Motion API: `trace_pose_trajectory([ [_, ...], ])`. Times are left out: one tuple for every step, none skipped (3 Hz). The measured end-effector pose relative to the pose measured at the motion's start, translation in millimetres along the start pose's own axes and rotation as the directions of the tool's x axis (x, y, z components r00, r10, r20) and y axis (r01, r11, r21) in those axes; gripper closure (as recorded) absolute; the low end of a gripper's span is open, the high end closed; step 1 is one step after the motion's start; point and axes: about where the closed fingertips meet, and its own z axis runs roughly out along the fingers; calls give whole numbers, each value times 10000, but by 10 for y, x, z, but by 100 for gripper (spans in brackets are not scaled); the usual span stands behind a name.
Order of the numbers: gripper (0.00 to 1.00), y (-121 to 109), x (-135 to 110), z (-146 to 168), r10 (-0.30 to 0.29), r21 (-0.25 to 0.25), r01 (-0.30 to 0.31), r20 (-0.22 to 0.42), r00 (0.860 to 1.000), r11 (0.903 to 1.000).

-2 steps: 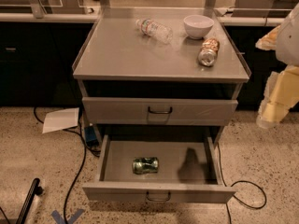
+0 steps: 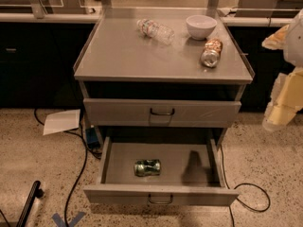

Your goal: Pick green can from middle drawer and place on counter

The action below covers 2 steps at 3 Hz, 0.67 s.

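The green can [image 2: 147,167] lies on its side on the floor of the open middle drawer [image 2: 161,195], left of centre. The drawer is pulled out toward me, with a small dark loop handle on its front panel. The counter [image 2: 123,56] is the grey cabinet top above it. My gripper [image 2: 282,111] hangs at the far right edge of the view. It is beside the cabinet and higher than the counter, well apart from the can. Its shadow falls on the right part of the drawer floor.
On the counter lie a clear plastic bottle [image 2: 155,30], a white bowl [image 2: 201,26] and an orange-brown and silver can [image 2: 211,52]. A closed drawer [image 2: 162,111] sits above the open one. Cables [image 2: 75,183] and a white paper [image 2: 62,121] lie on the speckled floor.
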Motion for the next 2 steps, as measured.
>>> trace_pose_trajectory([
  [0, 179, 170, 322, -120, -210, 136, 732, 9972, 9997],
  [0, 396, 396, 1303, 9, -1106, 217, 1996, 9799, 9936],
])
